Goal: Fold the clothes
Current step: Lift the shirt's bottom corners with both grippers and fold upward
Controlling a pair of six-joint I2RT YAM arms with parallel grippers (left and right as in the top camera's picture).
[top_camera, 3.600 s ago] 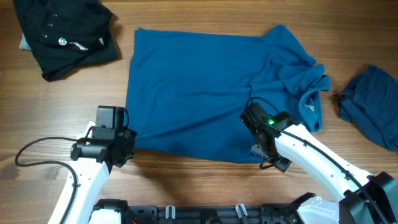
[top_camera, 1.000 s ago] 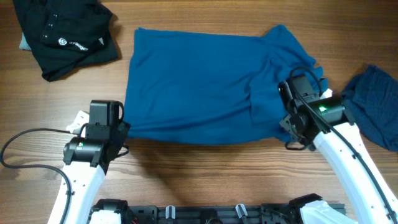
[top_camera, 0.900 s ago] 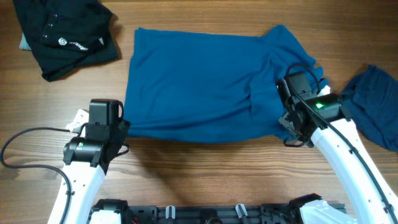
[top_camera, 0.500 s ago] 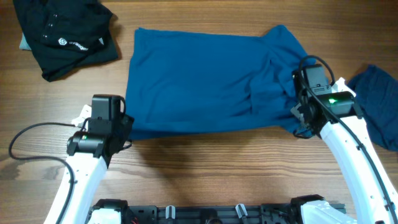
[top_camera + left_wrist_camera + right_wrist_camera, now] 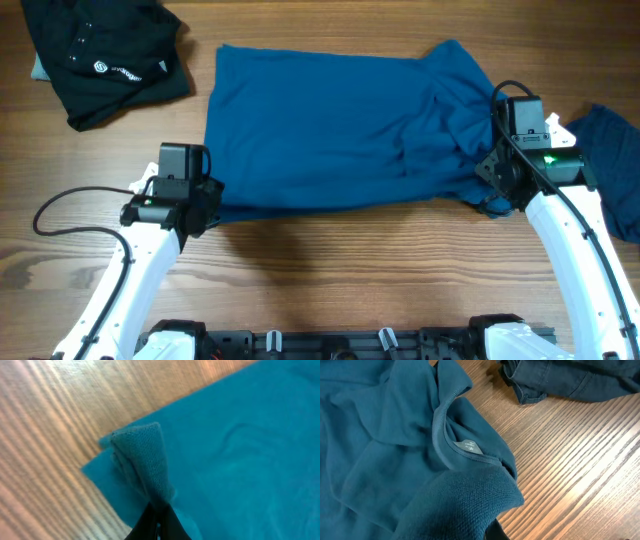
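Both arms are drawing the T-shirt's [image 5: 330,130] near hem farther up the table [image 5: 330,285] than a second ago, with the right arm swinging outward. The left gripper [image 5: 158,520] is pinching the lower-left corner. The right gripper [image 5: 493,192] is clenching bunched fabric beside the collar [image 5: 465,447]. The shirt is lying mid-table between them.

A crumpled black garment [image 5: 100,60] with a white logo lies on the wooden table [image 5: 330,270].
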